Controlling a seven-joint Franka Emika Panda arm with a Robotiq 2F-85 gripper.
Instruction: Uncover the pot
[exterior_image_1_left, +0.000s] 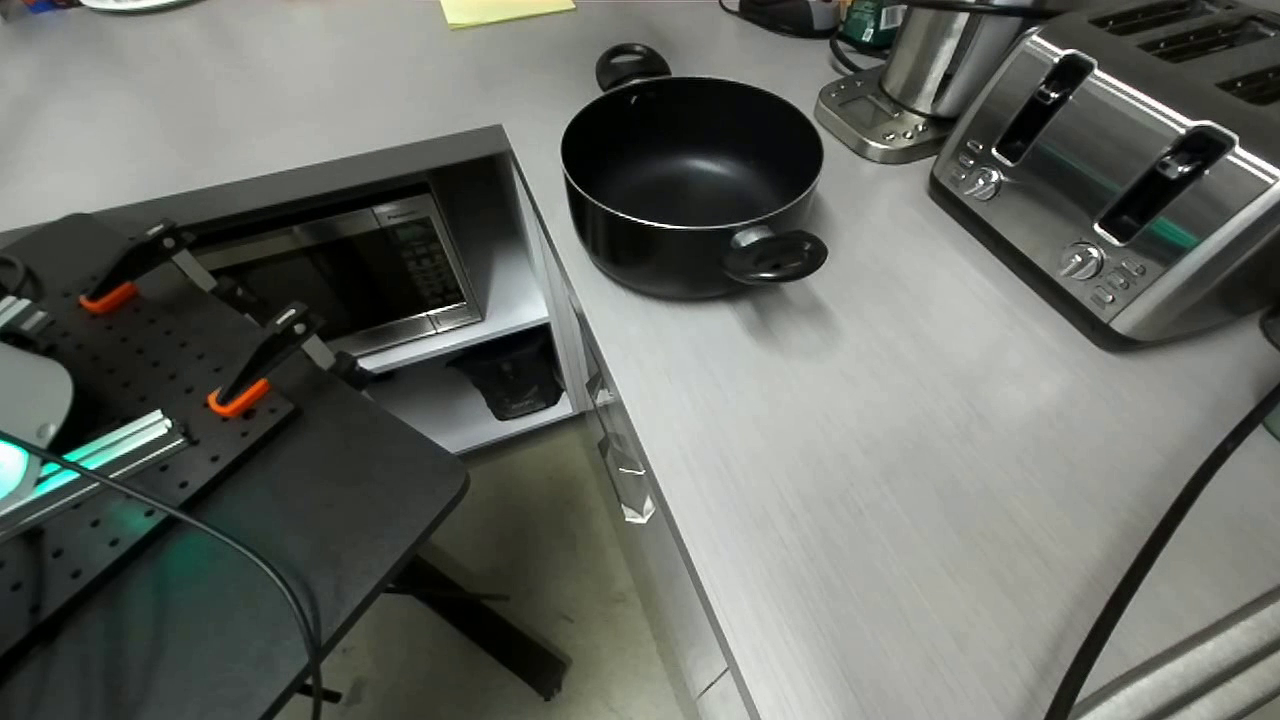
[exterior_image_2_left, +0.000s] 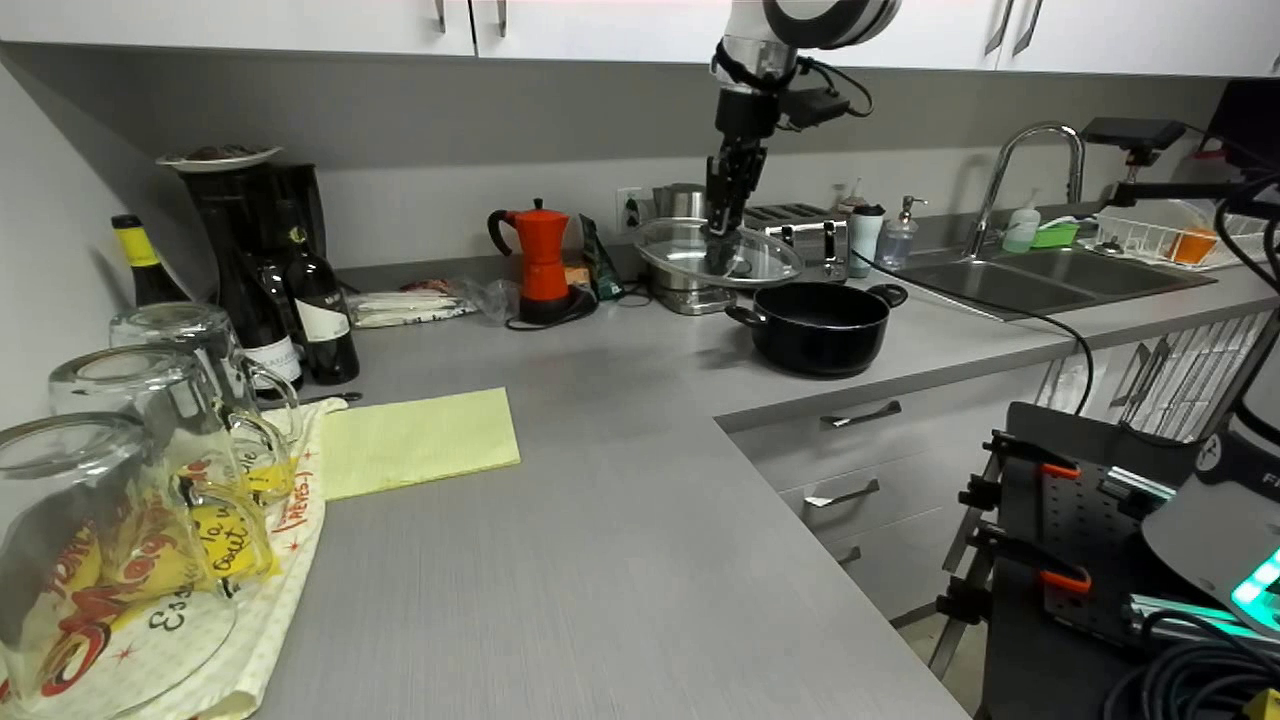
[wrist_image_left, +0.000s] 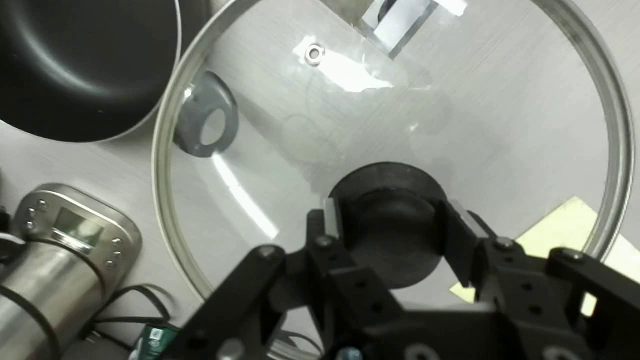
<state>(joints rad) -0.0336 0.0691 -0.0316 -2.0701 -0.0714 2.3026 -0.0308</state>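
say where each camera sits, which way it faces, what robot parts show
An exterior view: above the counter, angled down at the pot and toaster; part of the robot's base shows.
An exterior view: near the glass mugs, facing across the counter toward the grey wall; arm, gripper and base show.
Wrist view: above the glass lid, looking down through it; fingers on its knob show.
Both exterior views share the pot and base.

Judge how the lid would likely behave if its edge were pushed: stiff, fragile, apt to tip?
Probably stiff: the lid is a round sheet bound by a metal-looking rim. Likely fragile against hard knocks, as it is see-through and looks like glass. It may tip, since the gripper holds it only by the knob, well in from the rim.
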